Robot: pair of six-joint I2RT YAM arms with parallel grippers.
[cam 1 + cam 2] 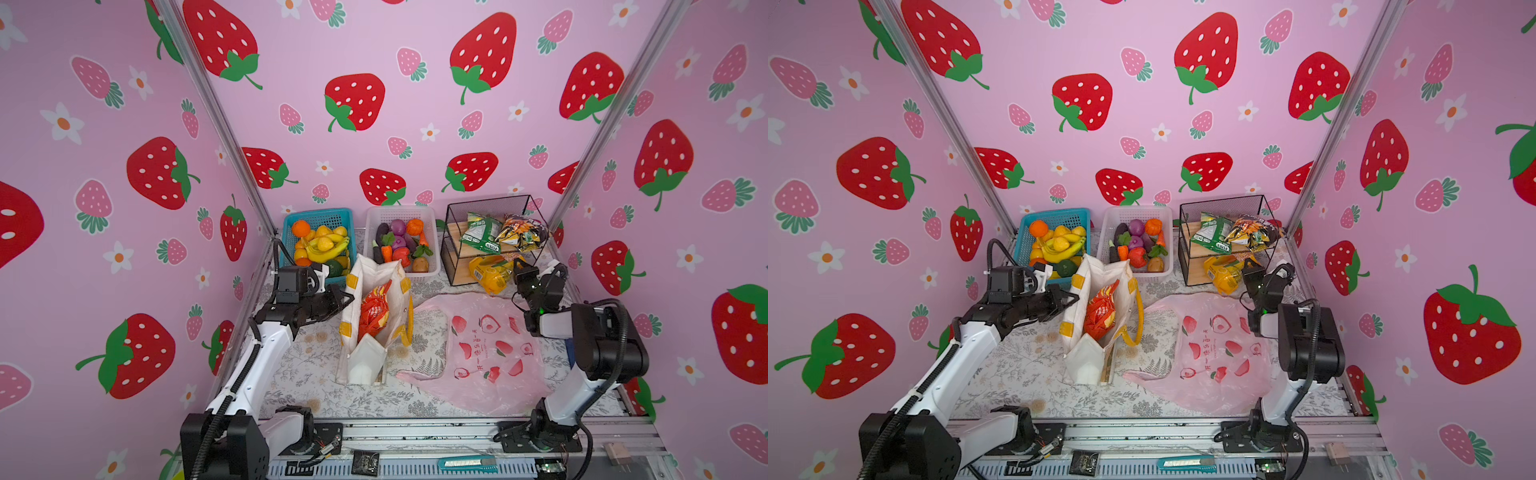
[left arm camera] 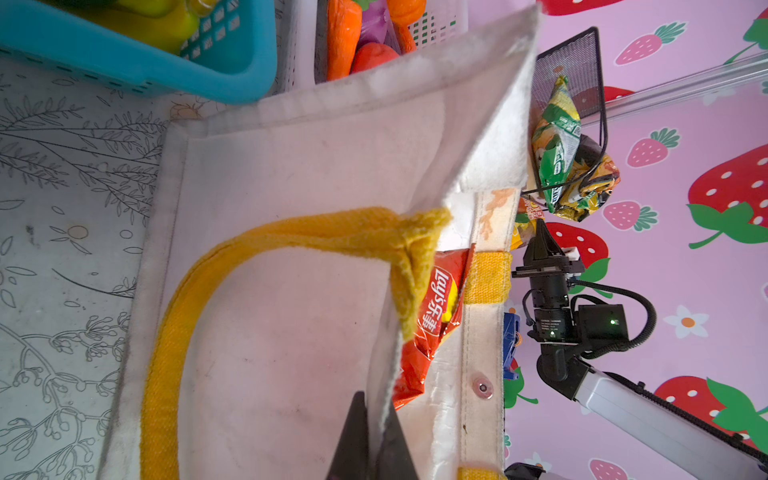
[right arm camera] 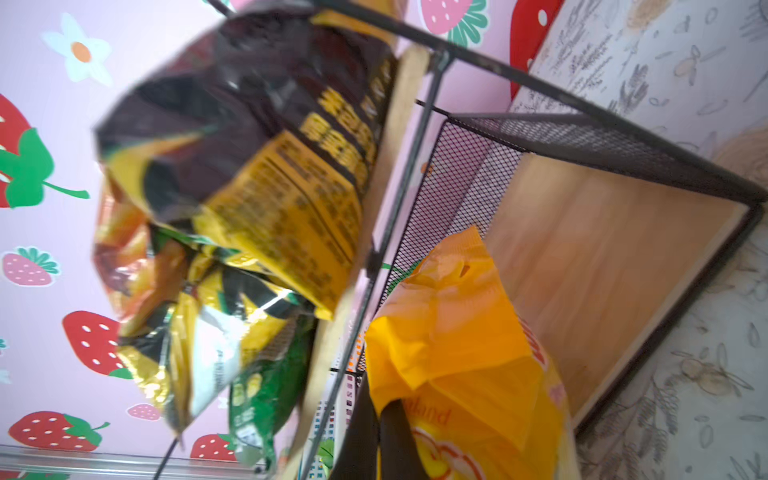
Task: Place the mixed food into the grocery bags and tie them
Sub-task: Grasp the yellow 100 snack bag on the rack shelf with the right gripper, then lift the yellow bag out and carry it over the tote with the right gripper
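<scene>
Cream canvas tote (image 1: 376, 357) with yellow straps stands open mid-surface (image 1: 316, 374), a red-orange packet (image 1: 374, 311) marked "Lay's" inside. Your left fingers (image 2: 355, 440) pinch its rim, closed. Your right fingers (image 3: 361, 440) are closed on the yellow packet (image 3: 457, 353) at the lower tier of the wire shelf (image 1: 490, 203). The pink bag (image 1: 490, 353) lies flat alongside.

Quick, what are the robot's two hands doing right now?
Left gripper: closed on the canvas tote rim.
Right gripper: closed on the yellow snack packet.
</scene>
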